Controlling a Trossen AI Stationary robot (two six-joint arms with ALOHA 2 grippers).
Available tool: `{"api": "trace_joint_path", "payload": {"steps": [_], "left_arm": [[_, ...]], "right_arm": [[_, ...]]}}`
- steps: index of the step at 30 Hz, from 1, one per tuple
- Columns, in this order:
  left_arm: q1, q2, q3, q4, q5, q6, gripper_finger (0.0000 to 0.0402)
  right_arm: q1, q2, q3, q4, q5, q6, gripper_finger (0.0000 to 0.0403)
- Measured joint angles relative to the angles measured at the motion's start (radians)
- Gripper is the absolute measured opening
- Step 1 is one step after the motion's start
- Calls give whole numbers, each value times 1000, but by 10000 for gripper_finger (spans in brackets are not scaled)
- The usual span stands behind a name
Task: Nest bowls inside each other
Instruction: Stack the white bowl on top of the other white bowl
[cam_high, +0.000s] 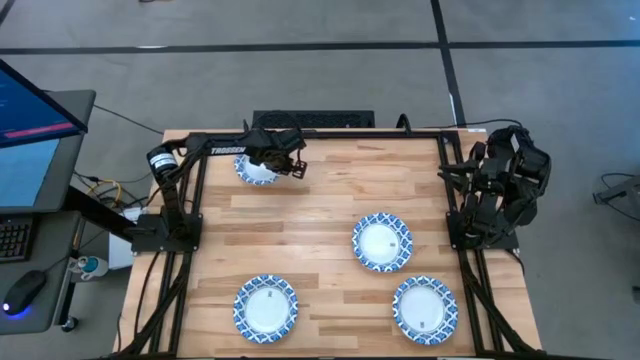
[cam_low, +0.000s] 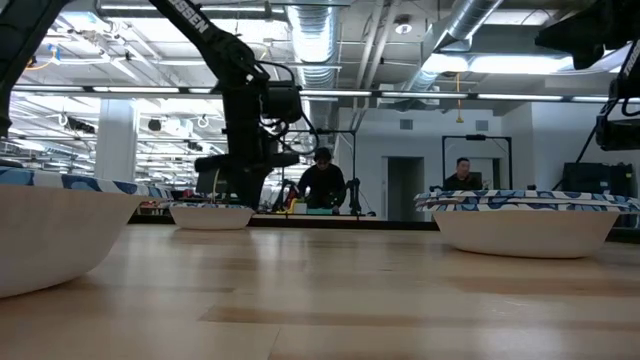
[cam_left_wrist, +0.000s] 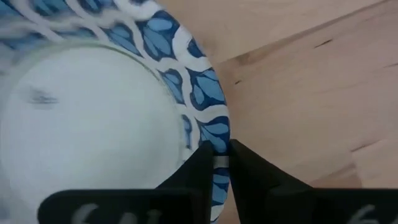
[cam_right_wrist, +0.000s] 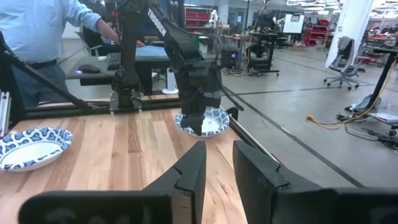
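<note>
Wooden table (cam_high: 320, 215): three bowls lie well apart, near left (cam_high: 266, 307), near right (cam_high: 425, 310) and centre right (cam_high: 382, 242). At the far left edge, the left gripper (cam_left_wrist: 217, 163) pinches the rim of a fourth bowl (cam_left_wrist: 93, 118). Risk: so narrow a rim hold may let the bowl tilt or slip on lifting. The right gripper (cam_right_wrist: 219, 168) waits at the right edge, fingers slightly apart, empty.

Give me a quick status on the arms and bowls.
Left pincer closed on far bowl's rim. Right pincer parked at right edge, holding nothing. Three other bowls apart on table, none nested.
</note>
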Motion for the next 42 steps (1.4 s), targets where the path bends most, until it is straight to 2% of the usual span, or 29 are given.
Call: {"api": "trace_joint_path", "payload": {"steps": [2,7,10,17,29,33,42], "left_arm": [[0,27,0,6,0,0,31],[-9,84,0,77,77,-3,12],[-30,79,6,86,46,11,4],[-63,62,64,-4,31,59,0],[-164,62,290,-80,15,100,0],[-210,62,366,-110,46,91,0],[-398,62,507,-92,60,8,0]], "right_arm": [[0,0,0,0,0,0,103],[0,0,0,0,0,0,103],[0,0,0,0,0,0,103],[0,0,0,0,0,0,103],[0,0,0,0,0,0,103],[0,0,0,0,0,0,103],[0,0,0,0,0,0,103]]}}
